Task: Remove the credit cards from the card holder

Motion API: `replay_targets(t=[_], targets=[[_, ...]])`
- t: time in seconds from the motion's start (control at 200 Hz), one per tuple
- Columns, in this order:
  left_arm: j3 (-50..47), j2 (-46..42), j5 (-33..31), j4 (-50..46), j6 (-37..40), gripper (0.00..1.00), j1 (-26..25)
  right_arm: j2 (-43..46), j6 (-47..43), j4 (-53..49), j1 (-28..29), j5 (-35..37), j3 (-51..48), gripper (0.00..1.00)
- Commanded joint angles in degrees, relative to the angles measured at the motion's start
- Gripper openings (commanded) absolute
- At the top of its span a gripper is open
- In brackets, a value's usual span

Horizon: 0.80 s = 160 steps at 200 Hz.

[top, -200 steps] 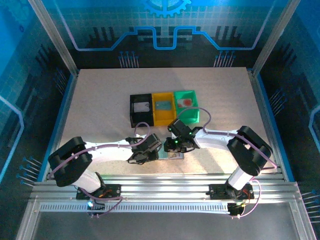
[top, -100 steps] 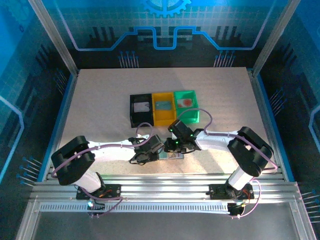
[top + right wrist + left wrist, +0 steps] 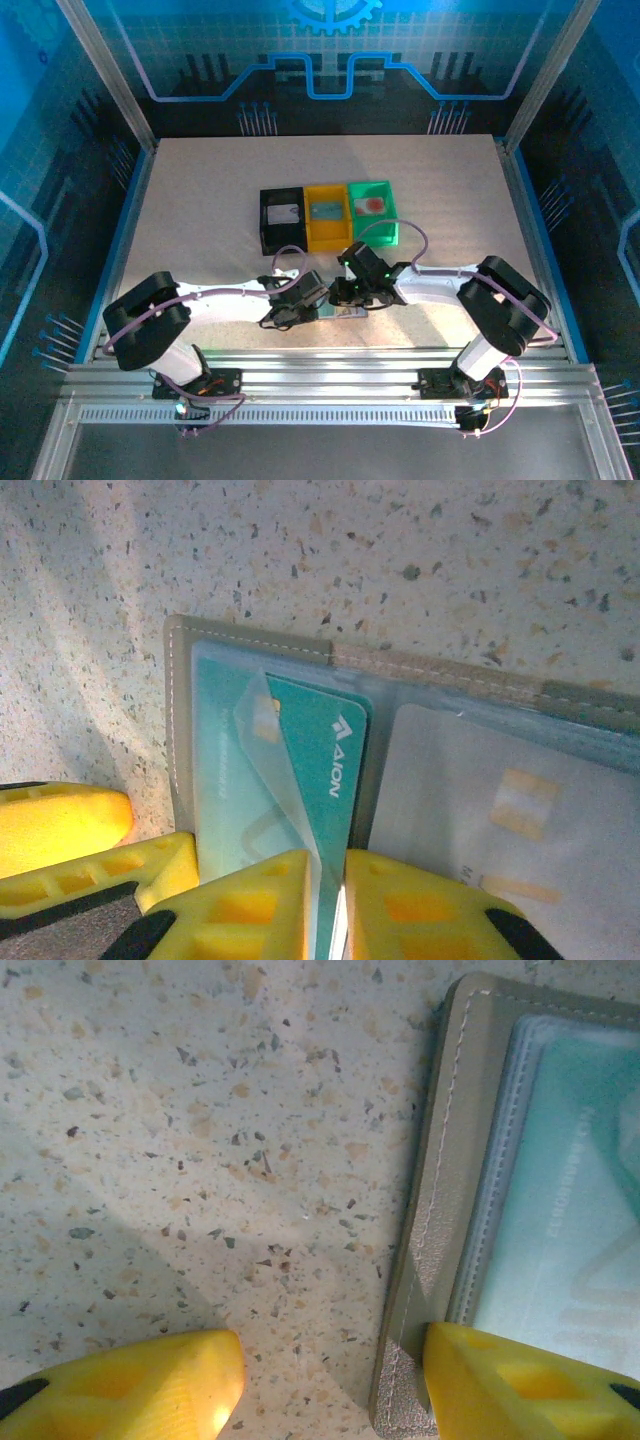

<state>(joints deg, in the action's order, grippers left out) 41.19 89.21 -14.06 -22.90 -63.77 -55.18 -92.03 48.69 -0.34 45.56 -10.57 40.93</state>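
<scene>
From above, three bins stand in a row touching one another at mid-table (image 3: 200, 200). The black bin (image 3: 268, 240) holds a whitish card (image 3: 285, 212), the yellow bin (image 3: 327, 240) a bluish card (image 3: 327, 210), and the green bin (image 3: 382, 234) a pale card with a red-orange mark (image 3: 372, 204). Nearer the arm bases, the card holder (image 3: 347, 313) lies flat on the table with the left gripper (image 3: 310, 303) at its left end and the right gripper (image 3: 345, 298) over it.

In the left wrist view, the left gripper (image 3: 330, 1385) has its jaws spread. One yellow fingertip (image 3: 150, 1380) is down by the bare speckled surface, and the other is on the holder's grey stitched border (image 3: 440, 1210) near a corner. Beside that border, a clear pocket (image 3: 560, 1210) shows pale teal underneath.

The right wrist view shows the holder (image 3: 180, 710) open, with its two pockets side by side. The left pocket carries a teal card (image 3: 320, 750) printed AION. This card sits skewed, partly under a clear film. The right pocket holds a pale grey card (image 3: 500, 810) with faint orange marks. The right gripper (image 3: 338, 905) has its fingers nearly together and closing, with the teal card's lower part between them but not yet pinched. A yellow finger (image 3: 130, 870) of the other arm rests against the holder's left edge
</scene>
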Motion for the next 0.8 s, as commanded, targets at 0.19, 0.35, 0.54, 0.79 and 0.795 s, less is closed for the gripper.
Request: replay_targets(t=[0.19, 0.35, 0.54, 0.79, 0.795], targets=[[-4.71, 10.77, 10.75, 13.01, -1.36, 0.55, -1.07, 1.55, 0.38, 3.79, -0.38, -2.24, -1.49, 0.15], [-4.72, 10.85, 10.70, 13.00, -1.32, 0.55, -1.16, 2.15, 0.55, 5.60, -0.37, -2.79, -2.33, 0.13], [-4.80, 10.74, 10.57, 13.05, -1.36, 0.55, -1.16, 3.08, 0.19, 5.65, -0.24, -2.46, -2.61, 0.08], [-5.05, 10.64, 10.59, 13.14, -1.33, 0.55, -1.16, 3.43, 0.08, 5.42, -0.38, -1.85, -3.04, 0.00], [-5.06, 10.64, 10.57, 13.14, -1.34, 0.55, -1.16, 3.43, 0.04, 5.38, -0.34, -1.84, -3.04, 0.00]])
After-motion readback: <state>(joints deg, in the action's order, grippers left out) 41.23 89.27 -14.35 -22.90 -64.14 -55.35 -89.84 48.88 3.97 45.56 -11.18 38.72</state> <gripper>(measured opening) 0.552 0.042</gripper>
